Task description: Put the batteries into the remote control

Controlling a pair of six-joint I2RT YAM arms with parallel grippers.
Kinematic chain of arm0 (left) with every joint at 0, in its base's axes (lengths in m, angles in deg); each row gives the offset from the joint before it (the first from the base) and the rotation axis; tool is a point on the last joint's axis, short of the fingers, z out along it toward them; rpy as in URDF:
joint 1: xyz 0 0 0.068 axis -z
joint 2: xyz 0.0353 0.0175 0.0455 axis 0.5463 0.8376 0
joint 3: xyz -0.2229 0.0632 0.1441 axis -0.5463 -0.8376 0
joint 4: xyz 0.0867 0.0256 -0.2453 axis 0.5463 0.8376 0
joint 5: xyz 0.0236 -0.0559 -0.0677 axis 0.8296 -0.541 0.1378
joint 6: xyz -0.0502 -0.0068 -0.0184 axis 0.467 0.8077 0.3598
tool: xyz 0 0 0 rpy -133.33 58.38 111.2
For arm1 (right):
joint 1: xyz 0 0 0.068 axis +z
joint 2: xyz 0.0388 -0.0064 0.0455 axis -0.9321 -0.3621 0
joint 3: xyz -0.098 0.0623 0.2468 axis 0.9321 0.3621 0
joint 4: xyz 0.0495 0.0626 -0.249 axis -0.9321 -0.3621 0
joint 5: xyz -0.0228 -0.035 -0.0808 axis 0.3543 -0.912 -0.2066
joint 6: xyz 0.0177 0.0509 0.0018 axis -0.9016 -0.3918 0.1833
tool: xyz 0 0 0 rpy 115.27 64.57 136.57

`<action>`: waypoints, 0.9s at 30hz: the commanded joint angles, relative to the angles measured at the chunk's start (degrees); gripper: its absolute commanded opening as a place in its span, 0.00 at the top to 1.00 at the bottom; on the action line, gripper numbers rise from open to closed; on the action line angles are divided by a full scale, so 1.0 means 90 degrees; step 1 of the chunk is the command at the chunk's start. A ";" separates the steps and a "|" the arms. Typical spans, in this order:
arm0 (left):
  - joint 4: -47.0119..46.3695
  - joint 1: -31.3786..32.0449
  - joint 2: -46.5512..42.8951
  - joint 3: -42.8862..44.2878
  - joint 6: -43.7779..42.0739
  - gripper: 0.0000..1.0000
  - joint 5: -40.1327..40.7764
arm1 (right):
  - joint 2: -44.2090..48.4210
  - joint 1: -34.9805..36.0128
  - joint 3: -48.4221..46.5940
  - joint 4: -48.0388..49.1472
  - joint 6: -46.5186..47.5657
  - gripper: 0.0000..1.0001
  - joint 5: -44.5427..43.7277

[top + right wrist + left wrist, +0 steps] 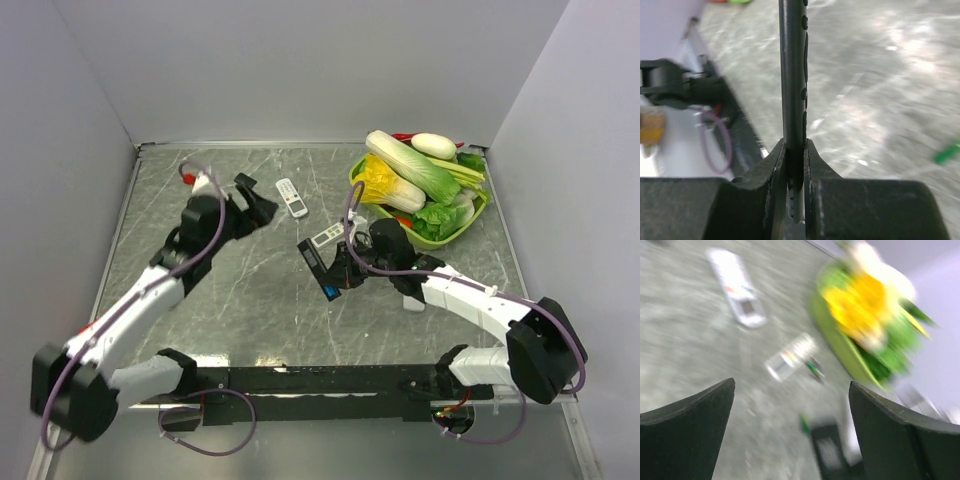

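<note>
While the left gripper (pixel 792 384) hangs wide open above the bench (pixel 250 300), holding nothing, the right gripper (pixel 795 150) is clamped on the black remote (pixel 792 75), which stands edge-on between its fingers near mid-bench. Small batteries (pixel 814 369), green and dark, lie at the end of a smaller white remote (pixel 790 357). Another green cell (pixel 804 423) lies just beside the black remote. A longer white remote (pixel 737 290) lies farther back, and a green basket (pixel 837 345) of vegetables sits to the right. The markings on the remotes (all blurred or too small) cannot be read.
</note>
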 commanded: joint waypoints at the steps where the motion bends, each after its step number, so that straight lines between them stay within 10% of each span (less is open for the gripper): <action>1: 0.1730 -0.0335 0.1797 0.1475 -0.0421 0.01 0.2266 | 0.0417 -0.0196 -0.0018 -0.0347 0.0689 1.00 -0.0712; 12: 0.1958 -0.1340 0.6263 0.5283 -0.1739 0.13 0.2357 | 0.0603 -0.0314 0.0255 -0.0162 0.1158 1.00 -0.0263; 27: 0.0826 -0.2142 0.8415 0.7308 -0.2267 0.12 0.0612 | 0.0759 -0.0324 0.0383 -0.0074 0.1002 1.00 0.0108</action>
